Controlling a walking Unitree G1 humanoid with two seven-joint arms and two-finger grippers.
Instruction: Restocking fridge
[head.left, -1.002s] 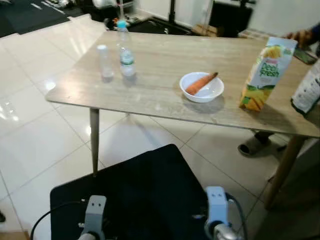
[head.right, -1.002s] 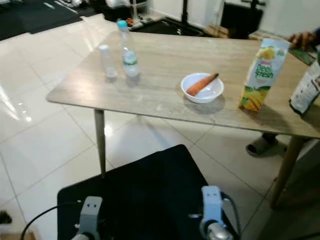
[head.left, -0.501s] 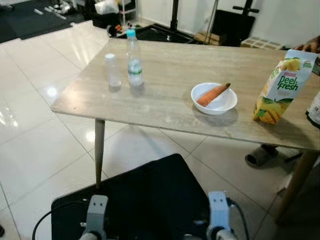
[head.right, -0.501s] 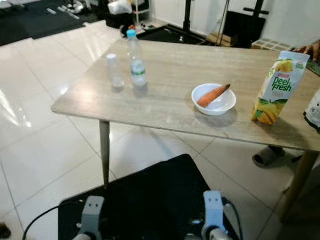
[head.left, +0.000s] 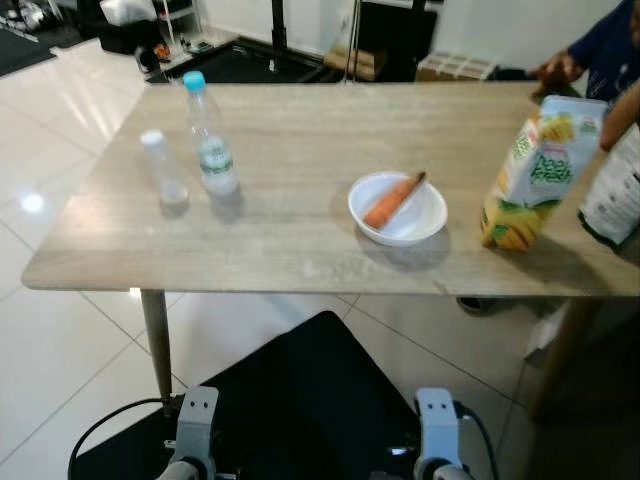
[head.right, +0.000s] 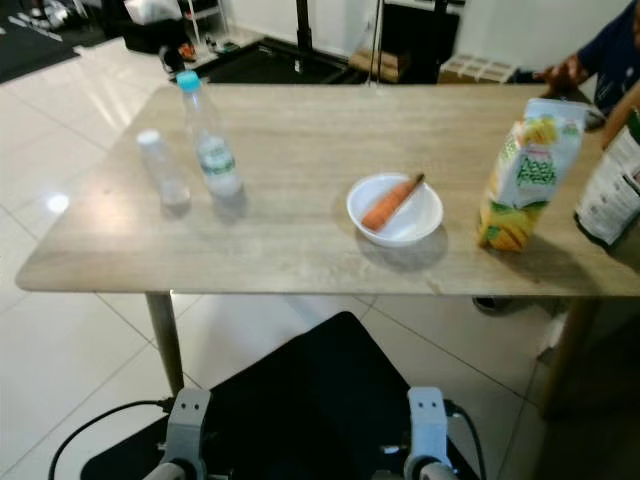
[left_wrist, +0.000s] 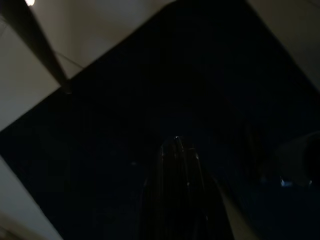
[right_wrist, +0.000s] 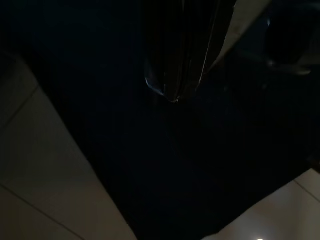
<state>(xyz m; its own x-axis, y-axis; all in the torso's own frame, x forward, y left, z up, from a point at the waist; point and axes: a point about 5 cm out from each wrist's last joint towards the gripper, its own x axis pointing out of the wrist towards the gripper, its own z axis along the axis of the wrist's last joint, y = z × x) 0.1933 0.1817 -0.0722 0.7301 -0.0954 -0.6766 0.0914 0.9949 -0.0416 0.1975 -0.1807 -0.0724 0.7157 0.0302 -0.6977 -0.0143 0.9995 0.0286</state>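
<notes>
On the wooden table (head.left: 300, 250) stand a clear water bottle with a blue cap (head.left: 208, 150) and a smaller clear bottle with a white cap (head.left: 162, 170) at the left. A white bowl (head.left: 415, 222) holding a carrot (head.left: 392, 200) sits in the middle. A yellow-green juice carton (head.left: 528, 172) stands to its right. Both arms hang low in front of the table, wrists at the bottom edge. In the dark wrist views the left gripper (left_wrist: 176, 144) and the right gripper (right_wrist: 175, 96) are shut, holding nothing, over a black surface.
A dark bag with white print (head.left: 612, 190) leans at the table's right edge. A person in a blue sleeve (head.left: 610, 45) sits behind the far right corner. A black mat or base (head.left: 300, 390) lies on the white tiled floor below me. Dark equipment stands beyond the table.
The camera has swung and moved in, so the table now shows more squarely. The person's blue sleeve has come into view. Nothing on the table has moved; both arms still hang.
</notes>
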